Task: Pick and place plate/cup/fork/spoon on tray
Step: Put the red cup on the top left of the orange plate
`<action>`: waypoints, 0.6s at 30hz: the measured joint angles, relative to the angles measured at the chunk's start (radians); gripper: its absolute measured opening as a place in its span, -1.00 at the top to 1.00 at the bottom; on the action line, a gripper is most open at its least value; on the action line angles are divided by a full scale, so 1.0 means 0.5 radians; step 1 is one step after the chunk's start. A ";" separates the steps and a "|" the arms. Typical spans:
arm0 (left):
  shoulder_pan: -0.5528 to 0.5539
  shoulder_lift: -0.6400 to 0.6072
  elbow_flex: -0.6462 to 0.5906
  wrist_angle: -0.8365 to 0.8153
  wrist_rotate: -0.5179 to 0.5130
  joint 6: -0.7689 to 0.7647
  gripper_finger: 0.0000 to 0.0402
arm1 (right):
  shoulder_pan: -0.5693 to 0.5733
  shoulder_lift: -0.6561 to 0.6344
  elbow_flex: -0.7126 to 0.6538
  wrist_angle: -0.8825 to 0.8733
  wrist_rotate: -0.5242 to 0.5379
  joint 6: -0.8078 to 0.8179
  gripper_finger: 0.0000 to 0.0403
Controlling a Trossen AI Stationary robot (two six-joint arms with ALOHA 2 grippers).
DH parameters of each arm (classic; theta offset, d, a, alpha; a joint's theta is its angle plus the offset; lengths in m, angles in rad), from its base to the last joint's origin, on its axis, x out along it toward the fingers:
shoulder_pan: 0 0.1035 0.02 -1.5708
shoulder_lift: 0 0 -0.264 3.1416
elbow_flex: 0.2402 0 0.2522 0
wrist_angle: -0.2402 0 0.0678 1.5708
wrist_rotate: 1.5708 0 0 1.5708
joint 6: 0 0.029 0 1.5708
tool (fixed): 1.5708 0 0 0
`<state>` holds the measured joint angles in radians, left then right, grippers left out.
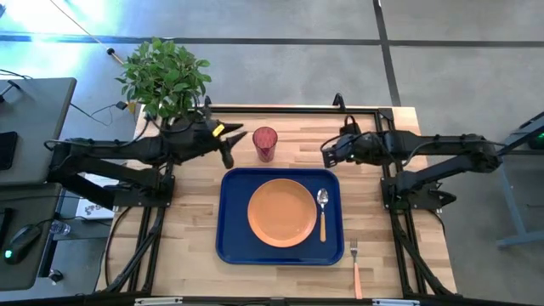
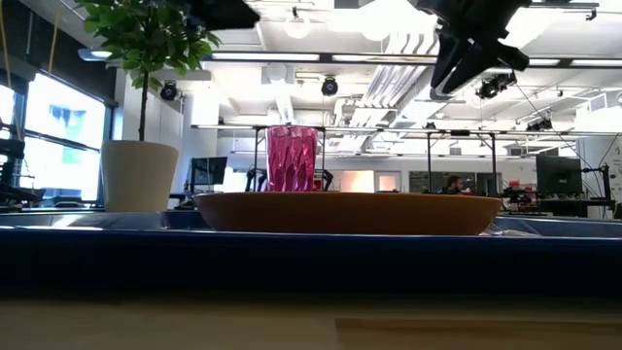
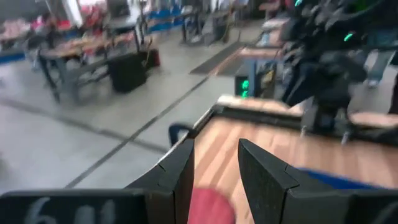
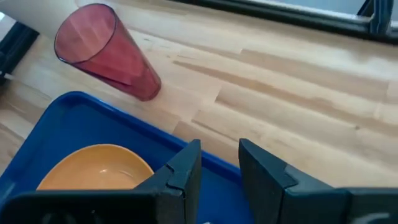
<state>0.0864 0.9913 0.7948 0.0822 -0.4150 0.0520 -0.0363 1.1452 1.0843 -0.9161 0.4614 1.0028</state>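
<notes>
The cup (image 1: 264,143) stands upright on the table (image 1: 195,246) just behind the tray (image 1: 231,246), which holds the plate (image 1: 281,212) and spoon (image 1: 322,210); the fork (image 1: 354,268) lies beside the tray. The left gripper (image 1: 228,153) hovers near the cup, fingers slightly parted and empty. The right gripper (image 1: 326,155) hangs opposite, fingers likewise ajar, holding nothing.

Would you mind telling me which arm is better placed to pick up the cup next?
The left. Its hand is open and sits right beside the cup, which stands on the table behind the tray. The right hand is farther from it.
</notes>
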 joint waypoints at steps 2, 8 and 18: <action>-0.001 0.076 0.000 0.172 -0.002 0.021 0.43 | -0.020 -0.022 0.000 -0.001 -0.001 -0.058 0.51; 0.054 0.261 0.116 0.161 -0.192 -0.045 0.42 | -0.047 -0.043 0.000 -0.002 -0.021 -0.168 0.51; 0.263 0.535 0.513 -0.569 -0.189 -0.551 0.21 | -0.046 -0.043 0.000 -0.008 -0.079 -0.194 0.51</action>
<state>0.2177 1.2586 1.0513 -0.2022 -0.5095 -0.2233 -0.0593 1.1236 1.0843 -0.9199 0.4221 0.9057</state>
